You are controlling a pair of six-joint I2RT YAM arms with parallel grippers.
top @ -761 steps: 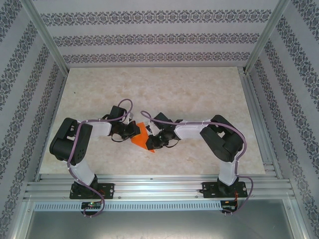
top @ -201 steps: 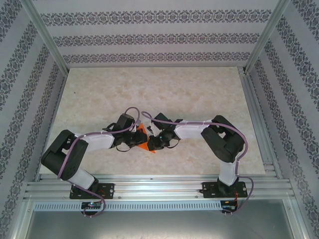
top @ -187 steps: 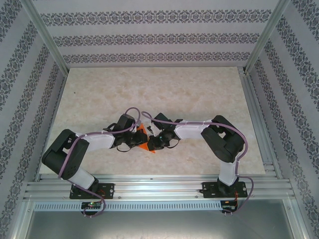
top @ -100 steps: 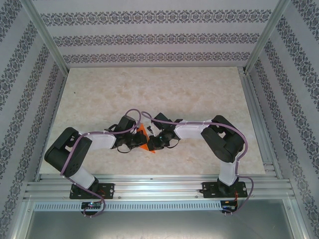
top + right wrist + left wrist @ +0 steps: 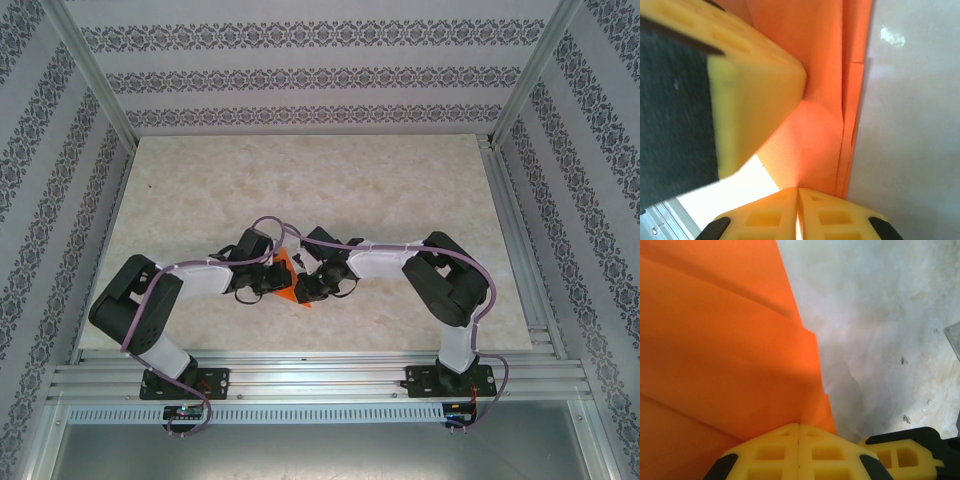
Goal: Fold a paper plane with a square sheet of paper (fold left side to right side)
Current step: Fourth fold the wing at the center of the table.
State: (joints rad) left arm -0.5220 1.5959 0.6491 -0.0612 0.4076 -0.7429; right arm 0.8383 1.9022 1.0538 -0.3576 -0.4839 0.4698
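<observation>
Where the two arms reach in from either side and meet near the middle of the table (image 5: 350, 180), the sheet of paper (image 5: 288, 272) sits between their heads as a small, creased, pointed orange shape, partly covered by both from above. Seen from the left wrist, the left gripper (image 5: 799, 440) has its two yellow fingers pressed together with only a thin seam between them, and their tips rest against the paper, which spreads away in overlapping layers with diagonal creases and a stepped right edge lying over the pale marbled table. Whether a layer is caught between these tips cannot be told. Just beside them at the lower right sits another yellow finger (image 5: 902, 460) with black backing, off the paper and over the bare table. Seen from the right wrist, the right gripper (image 5: 797, 210) is nearly closed, with a narrow gap between its fingers, and the lower edge of an orange flap runs straight into that gap, so the jaws appear to pinch the paper there. That flap stands off the surface, with bright table showing beneath it to the left. A large yellow finger (image 5: 755, 85) with a dark face presses into the paper from the upper left, and a narrow folded strip runs along the paper's right edge beside the bare table.
</observation>
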